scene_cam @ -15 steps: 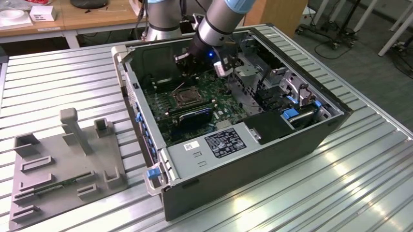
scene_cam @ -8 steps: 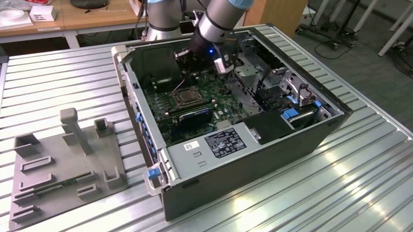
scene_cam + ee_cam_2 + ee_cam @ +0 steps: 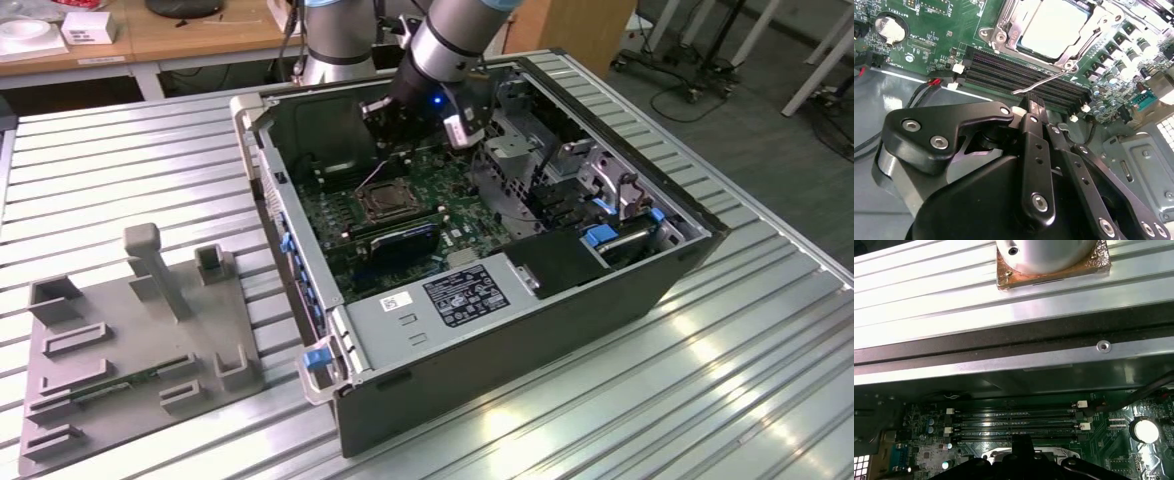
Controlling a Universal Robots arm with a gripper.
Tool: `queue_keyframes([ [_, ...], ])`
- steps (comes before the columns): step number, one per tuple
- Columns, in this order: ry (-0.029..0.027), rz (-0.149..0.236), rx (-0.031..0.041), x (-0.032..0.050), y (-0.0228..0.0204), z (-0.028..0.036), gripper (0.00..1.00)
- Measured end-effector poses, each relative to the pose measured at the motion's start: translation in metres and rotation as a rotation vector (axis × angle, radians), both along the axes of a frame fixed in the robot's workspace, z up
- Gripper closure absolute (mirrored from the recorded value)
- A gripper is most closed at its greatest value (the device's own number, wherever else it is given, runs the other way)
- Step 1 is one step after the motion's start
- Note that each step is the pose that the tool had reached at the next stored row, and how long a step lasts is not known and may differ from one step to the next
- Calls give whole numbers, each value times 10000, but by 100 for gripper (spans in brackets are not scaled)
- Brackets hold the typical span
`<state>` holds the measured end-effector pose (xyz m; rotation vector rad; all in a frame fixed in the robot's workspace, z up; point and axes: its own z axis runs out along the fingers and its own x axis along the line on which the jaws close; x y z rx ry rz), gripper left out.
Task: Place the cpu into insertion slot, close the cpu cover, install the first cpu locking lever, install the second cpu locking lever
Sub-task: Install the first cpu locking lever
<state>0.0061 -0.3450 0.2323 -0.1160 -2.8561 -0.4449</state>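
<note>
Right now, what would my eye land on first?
A black gripper hangs inside an open computer case on the ribbed metal table. Just beyond it the pale cpu lies framed by the silvery cover, and a thin lever juts out over the memory slots.

The arm slants steeply down, and below its wrist the gripper hangs with both fingers pressed together.

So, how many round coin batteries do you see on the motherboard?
1. The coin battery sits near one end of the memory slots; the gripper may hide others.
</note>
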Motion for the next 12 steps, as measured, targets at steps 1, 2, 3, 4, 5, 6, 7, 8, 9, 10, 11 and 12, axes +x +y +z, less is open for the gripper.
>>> queue_keyframes([
  [1, -4, 0, 3, 0, 0, -2, 89],
  [2, -11, 0, 15, 0, -1, -9, 89],
  [3, -17, 0, 42, 0, -2, -18, 89],
  [4, -21, -1, 87, -1, -2, -27, 89],
  [5, -22, -1, 141, -1, -2, -35, 89],
  [6, -23, 0, 222, 0, -2, -42, 89],
  [7, -22, -1, 304, 0, -2, -48, 89],
  [8, -22, -1, 384, 0, -2, -53, 89],
  [9, -22, -2, 438, -1, -2, -57, 89],
  [10, -24, -2, 456, -1, -1, -62, 89],
  [11, -24, -2, 458, 0, -1, -66, 89],
  [12, -23, -1, 457, 0, -2, -71, 89],
])
